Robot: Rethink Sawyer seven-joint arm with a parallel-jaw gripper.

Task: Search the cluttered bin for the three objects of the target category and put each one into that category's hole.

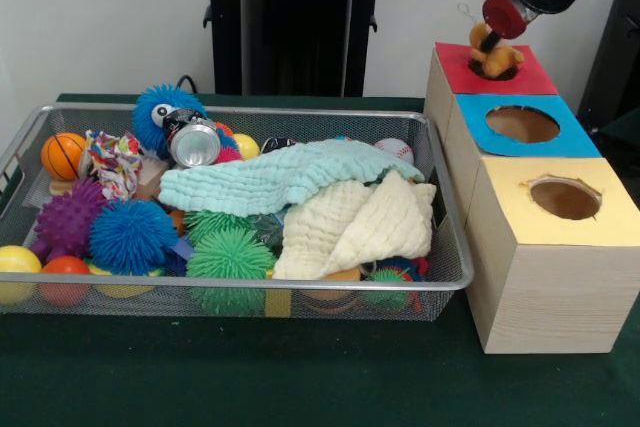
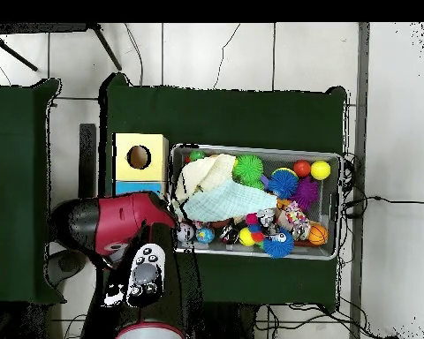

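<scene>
My gripper [image 1: 489,44] hangs at the top right, over the red-topped end of a wooden box. It is shut on a small orange-yellow plush animal [image 1: 500,56]. The plush hangs at the mouth of the red hole [image 1: 494,71] and partly dips into it. The wire-mesh bin [image 1: 250,288] lies to the left, crowded with balls, puffers and cloths. No other plush animal shows in it. In the overhead view the bin [image 2: 251,148] is in the middle, and the arm [image 2: 145,265] hides the gripper and the red hole.
The box also has a blue hole [image 1: 522,124] and a yellow hole [image 1: 565,197]. A mint cloth [image 1: 280,175] and a cream cloth [image 1: 355,227] cover much of the bin. A blue puffer [image 1: 155,107], a silver can [image 1: 195,143], a rope toy [image 1: 112,159] and a basketball [image 1: 63,154] lie at its left.
</scene>
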